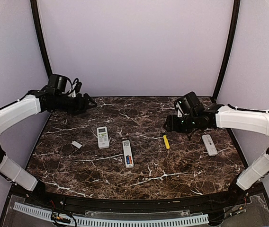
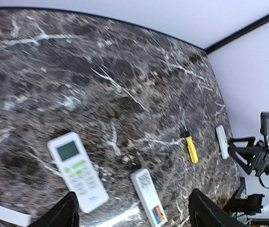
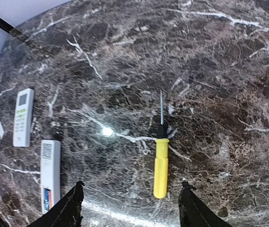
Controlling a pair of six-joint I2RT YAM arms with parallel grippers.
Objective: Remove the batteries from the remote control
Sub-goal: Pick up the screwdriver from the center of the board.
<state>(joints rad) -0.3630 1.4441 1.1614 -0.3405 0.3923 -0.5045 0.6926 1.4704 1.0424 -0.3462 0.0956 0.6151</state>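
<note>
- The batteries (image 1: 129,161) sit in the open compartment at the near end of the middle remote (image 1: 127,150). It lies back-up near the centre of the counter (image 1: 186,165).
- I can only make them out as a small patch of orange and blue. I cannot count the cells from any view, and the left wrist picture is blurred and cuts off just below them.
- My left hand (image 1: 89,101) hangs above the far left corner of the counter. Its fingers are spread wide, with nothing between them, and it touches nothing.
- My right hand (image 1: 169,125) hangs above the right half of the counter, also spread wide and holding nothing.
- In the right wrist view the screwdriver (image 1: 165,141) lies on the counter below, framed between that hand's two fingers. It has a yellow handle, and its thin shaft points toward the far wall.
- A second remote (image 1: 103,137) lies screen and buttons up, just left of the open one and not touching it.
- A small white cover (image 1: 76,144) lies further left, on its own.
- A third remote (image 1: 209,144) lies near the right edge, and I cannot tell which side is up.
</note>
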